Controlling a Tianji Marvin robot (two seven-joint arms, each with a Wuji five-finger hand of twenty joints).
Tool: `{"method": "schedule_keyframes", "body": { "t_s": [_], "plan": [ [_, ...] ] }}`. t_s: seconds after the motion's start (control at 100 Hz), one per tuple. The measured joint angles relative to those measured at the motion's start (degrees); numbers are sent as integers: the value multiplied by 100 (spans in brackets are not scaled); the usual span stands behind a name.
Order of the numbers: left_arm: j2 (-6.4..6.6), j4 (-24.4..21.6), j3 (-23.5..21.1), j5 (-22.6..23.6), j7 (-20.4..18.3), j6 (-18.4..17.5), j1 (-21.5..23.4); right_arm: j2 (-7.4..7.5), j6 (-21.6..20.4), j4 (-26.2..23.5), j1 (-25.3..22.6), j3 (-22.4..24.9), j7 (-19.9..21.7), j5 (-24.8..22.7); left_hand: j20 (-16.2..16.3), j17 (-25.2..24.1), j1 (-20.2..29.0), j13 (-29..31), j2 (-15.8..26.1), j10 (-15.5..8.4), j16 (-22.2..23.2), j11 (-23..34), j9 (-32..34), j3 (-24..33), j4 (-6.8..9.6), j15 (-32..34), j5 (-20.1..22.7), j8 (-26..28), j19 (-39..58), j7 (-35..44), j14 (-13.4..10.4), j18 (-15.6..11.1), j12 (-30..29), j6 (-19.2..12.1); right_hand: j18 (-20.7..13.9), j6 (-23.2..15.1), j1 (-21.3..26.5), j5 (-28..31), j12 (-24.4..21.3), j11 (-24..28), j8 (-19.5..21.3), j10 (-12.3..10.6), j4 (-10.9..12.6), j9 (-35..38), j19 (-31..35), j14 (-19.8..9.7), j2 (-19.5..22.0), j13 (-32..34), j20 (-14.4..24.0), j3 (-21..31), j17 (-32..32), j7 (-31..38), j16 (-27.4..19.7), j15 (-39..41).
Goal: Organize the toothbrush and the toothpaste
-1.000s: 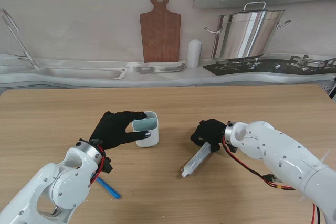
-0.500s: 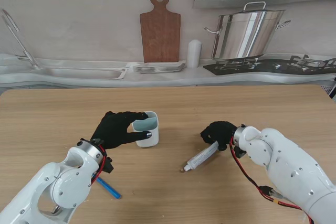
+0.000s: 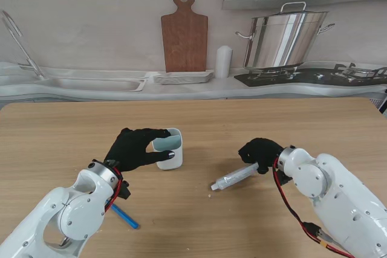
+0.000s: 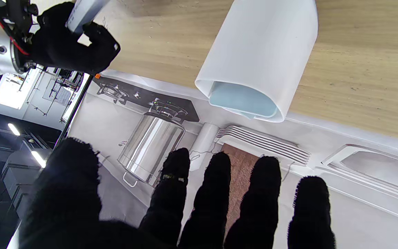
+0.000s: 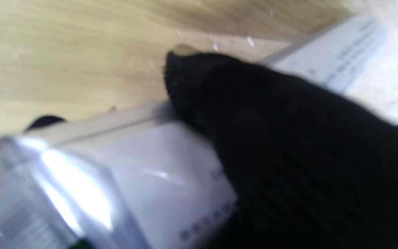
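Right robot hand (image 3: pixel 260 152) is clamped on the crimped end of the toothpaste tube (image 3: pixel 234 177), cap end aimed toward 8 o'clock and low over the table (image 3: pixel 54 131). Left robot hand (image 3: pixel 134 147) sits w/ fingers spread beside the white cup (image 3: pixel 168 148), holding nothing (contact w/ cup unclear). Blue toothbrush (image 3: pixel 124 216) lies at 7 o'clock from the cup, partly under the left wrist.

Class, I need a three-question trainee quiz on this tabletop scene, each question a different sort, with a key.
1. True or false: the toothpaste tube is inside the cup.
2. Which hand grips the tube? A) left hand B) right hand
3. Fill in: the blue toothbrush lies on the ____, nearer to me than the cup.

Key: 1 false; 2 B; 3 table.
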Motion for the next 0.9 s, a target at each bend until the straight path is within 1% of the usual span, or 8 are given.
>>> {"method": "schedule_keyframes", "body": {
  "t_s": [0.15,0.26,0.33,0.4,0.55,0.69,0.84,0.9],
  "plan": [
    [-1,-5,-26,0,20,-18,28,-4,256,-398,-105,201,154,130,35,1,0,0,0,-1,0,0,0,0,0,0,0,0,2,1,-1,0,0,-2,210,238,60,71,10,-10,-14,64,0,70,4,114,-112,58,-157,-5,-37,-73,-10,30],
    [-2,-10,-43,5,35,-28,47,-9,283,-622,-153,297,116,-15,35,1,0,3,0,-2,0,0,0,0,0,0,0,0,2,2,-1,0,0,-2,213,240,60,237,-20,-51,-22,67,0,172,-23,165,-124,178,-761,-12,-247,-88,-363,-365],
    [-2,-14,-55,6,45,-35,59,-11,281,-714,-159,329,107,-63,35,3,0,62,0,-2,9,0,0,0,0,7,1,1,2,18,-3,0,0,-3,213,240,133,246,-20,-61,-70,68,0,194,-52,168,-148,257,-928,-22,-170,-105,-452,-540],
    [-3,-19,-69,7,56,-37,72,-11,368,-784,-159,331,129,121,36,5,0,62,0,-2,9,0,0,0,0,7,1,1,3,33,-5,0,0,-3,206,241,144,248,-13,-61,-72,69,0,195,-52,170,-149,272,-1032,-25,45,-112,-461,-581],
    [-4,-30,-103,9,65,-41,103,-39,667,-1014,-194,353,88,198,36,5,0,62,0,-2,9,0,0,0,0,7,2,2,4,38,-6,0,0,-3,157,241,149,248,19,-51,-72,90,-2,134,15,171,-149,274,-1036,-26,143,-132,-470,-583],
    [-7,-55,-136,17,105,-41,142,-82,681,-1276,-280,494,-20,-48,36,5,0,62,0,-2,9,0,21,0,0,7,2,2,4,40,-6,1,1,-4,76,241,149,234,19,-50,-72,91,-3,129,150,171,-149,274,-1033,-26,225,-140,-476,-571],
    [-10,-58,-144,19,153,-41,156,-97,785,-1506,-313,595,-93,-59,36,7,0,62,0,-2,9,0,60,0,0,7,3,2,15,45,-7,2,1,-4,-27,241,151,119,52,-48,-61,104,-25,58,214,171,-102,274,-963,-26,274,-141,-458,-537],
    [-12,-59,-145,19,158,-41,156,-102,831,-1603,-314,619,-129,-60,36,7,0,62,0,-2,9,0,60,0,0,7,3,2,22,52,-7,2,1,-4,-54,241,152,70,54,-48,-57,134,-89,2,245,172,-95,274,-910,-26,296,-146,-449,-535]
  ]
}}
